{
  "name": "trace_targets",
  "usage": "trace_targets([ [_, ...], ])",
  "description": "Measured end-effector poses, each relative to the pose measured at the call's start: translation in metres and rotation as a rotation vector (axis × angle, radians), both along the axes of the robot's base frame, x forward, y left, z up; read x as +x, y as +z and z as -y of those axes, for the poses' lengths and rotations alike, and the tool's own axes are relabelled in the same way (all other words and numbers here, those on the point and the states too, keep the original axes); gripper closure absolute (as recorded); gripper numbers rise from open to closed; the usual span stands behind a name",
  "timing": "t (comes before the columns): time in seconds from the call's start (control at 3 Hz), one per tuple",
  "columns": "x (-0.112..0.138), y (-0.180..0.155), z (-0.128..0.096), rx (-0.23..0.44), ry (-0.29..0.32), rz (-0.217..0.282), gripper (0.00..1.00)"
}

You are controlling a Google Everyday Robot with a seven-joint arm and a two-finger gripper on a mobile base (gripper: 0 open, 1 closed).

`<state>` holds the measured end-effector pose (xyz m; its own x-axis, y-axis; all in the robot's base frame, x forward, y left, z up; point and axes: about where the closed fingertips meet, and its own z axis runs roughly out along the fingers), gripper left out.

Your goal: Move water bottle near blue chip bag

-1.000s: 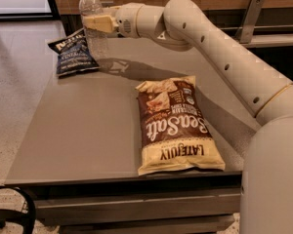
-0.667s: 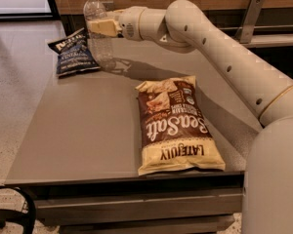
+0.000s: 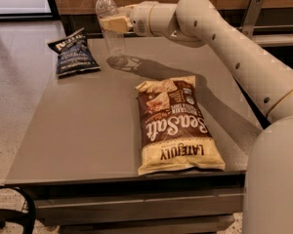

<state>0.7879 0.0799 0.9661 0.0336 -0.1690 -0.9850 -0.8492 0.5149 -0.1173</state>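
Observation:
The water bottle (image 3: 109, 14), clear with a white cap, is at the back of the table, right of the blue chip bag (image 3: 72, 53). My gripper (image 3: 113, 24) reaches in from the right and is shut on the bottle's middle. The bottle is nearly upright, leaning a little. Its base is at or just above the table top, over its shadow; I cannot tell whether it touches. The navy bag lies flat near the table's back left corner, less than half a bag's width from the bottle.
A large brown and cream Sea Salt bag (image 3: 175, 126) lies flat on the right half of the grey table (image 3: 83, 130). A wood-panelled wall runs behind the table. My arm (image 3: 224, 38) spans the back right. Floor lies to the left.
The gripper and the bottle have moved a little to the right, away from the blue bag. Both bags have stayed in place.

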Motion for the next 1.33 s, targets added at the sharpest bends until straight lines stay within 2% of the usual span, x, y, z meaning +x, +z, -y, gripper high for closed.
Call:
trace_targets([
  [0.33,0.010,0.001,-0.001,0.019,0.005,0.022,1.00],
  [0.67,0.015,-0.008,-0.012,0.045,0.025,0.014,1.00],
  [1.33,0.017,-0.034,-0.014,0.046,0.020,-0.033,1.00],
])
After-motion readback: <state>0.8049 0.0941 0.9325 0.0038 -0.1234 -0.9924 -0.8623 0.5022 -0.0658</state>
